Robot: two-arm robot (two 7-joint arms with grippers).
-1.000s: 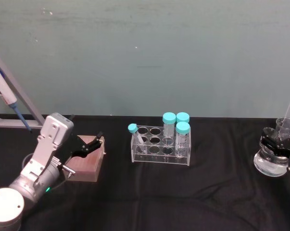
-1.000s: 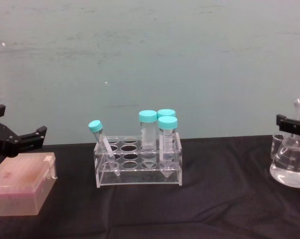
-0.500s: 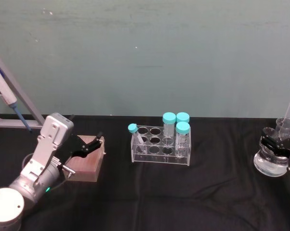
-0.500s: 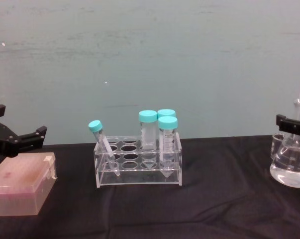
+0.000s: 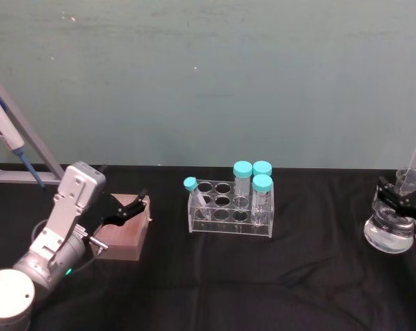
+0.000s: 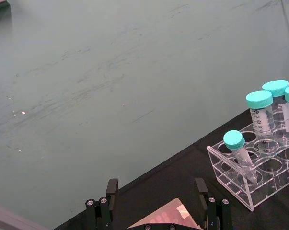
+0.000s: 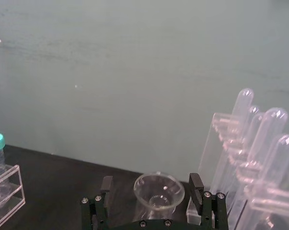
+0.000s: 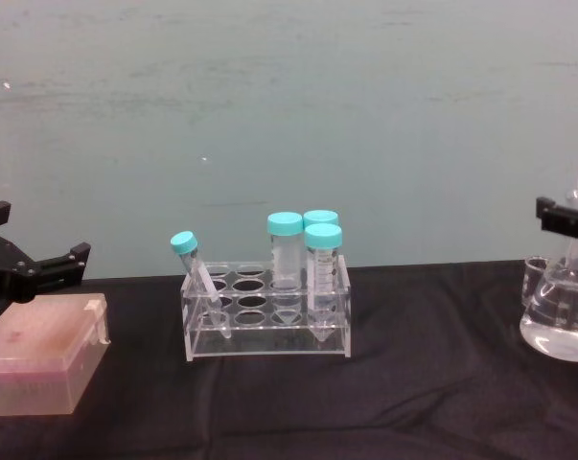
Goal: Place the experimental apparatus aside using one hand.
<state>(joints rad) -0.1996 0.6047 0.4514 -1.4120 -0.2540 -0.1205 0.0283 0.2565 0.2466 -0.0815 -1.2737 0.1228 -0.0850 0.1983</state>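
Note:
A glass conical flask holding clear liquid stands at the table's far right, and it shows from the side in the chest view. My right gripper hovers just over its neck, open. In the right wrist view the gripper has its black fingers spread either side of the flask's mouth without touching it. A small glass beaker and the clear stand of upside-down test tubes sit just behind the flask. My left gripper is parked open over a pink box at the left.
A clear acrylic rack with several teal-capped tubes stands mid-table, also in the chest view. A blue pipette hangs on a grey frame at the far left. The black cloth between rack and flask is bare.
My right gripper has risen a little from around the flask's neck to just above it. The flask has stayed on the table. The left arm has not moved.

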